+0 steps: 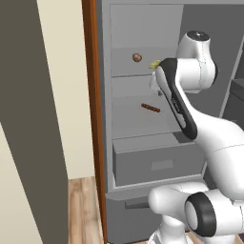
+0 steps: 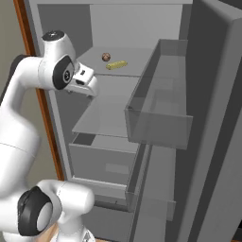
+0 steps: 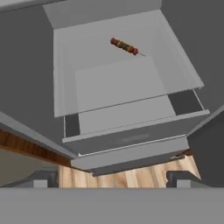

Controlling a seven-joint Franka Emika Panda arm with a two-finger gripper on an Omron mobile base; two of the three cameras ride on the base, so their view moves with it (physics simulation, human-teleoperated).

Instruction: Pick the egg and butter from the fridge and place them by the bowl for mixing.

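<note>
Two small task items wait inside the tall plain grey fridge [image 2: 208,118], whose door stands open. On its upper grey shelf [image 2: 137,64] lie the butter, a short pale-yellow rectangular stick [image 2: 116,64], and just beside it the egg, a small brownish mottled ball [image 2: 106,57]; the two look near each other but apart. A shelf lower rests a thin skewer of red and dark pieces [image 3: 125,45], and below that is a grey drawer [image 1: 159,164].

As a judgement, the butter should be light but soft and somewhat slick, so a gentle pinch across its narrow sides at mid-length seems best. The egg is likely light, stiff-shelled, fragile and prone to roll; a grip centred across its widest part with little force would suit.

The white two-finger gripper [image 3: 112,177] has its dark tips set wide apart with nothing between them, aimed down at the lower shelf and the drawer rather than at either item.

From the right base, butter and egg show side by side and the door's clear bins [image 2: 160,101] appear. From the left base, the egg [image 1: 137,57] is plain but the butter [image 1: 155,64] peeps past the white arm [image 1: 190,71]. The hand camera gives the skewer and the wooden floor [image 3: 131,177], not the upper shelf
</note>
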